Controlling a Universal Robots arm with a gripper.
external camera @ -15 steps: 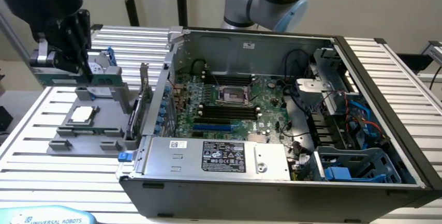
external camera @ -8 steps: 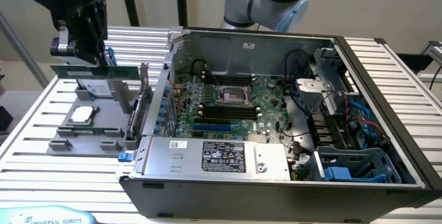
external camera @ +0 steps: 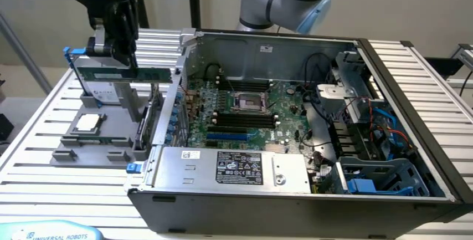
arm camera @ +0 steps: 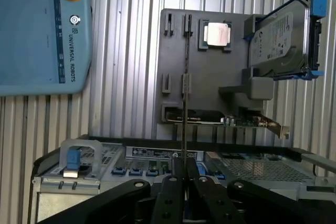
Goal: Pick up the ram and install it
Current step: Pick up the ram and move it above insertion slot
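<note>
The claw [external camera: 121, 60] is clamped shut on the ram [external camera: 140, 74], pinching its upper edge — the stick hangs level above the grey holder tray [external camera: 92, 152], just outside the open case [external camera: 296, 49]. With so thin a pinch it could tilt, or clip the case wall.

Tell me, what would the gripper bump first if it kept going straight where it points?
Probably the gray parts holder: the gripper, shut on the ram, points down over it, so the ram would touch first. Depth is unclear.

The tool [external camera: 121, 57] hangs raised, pointing down, fingers [arm camera: 172, 184] pinched narrowly.
</note>
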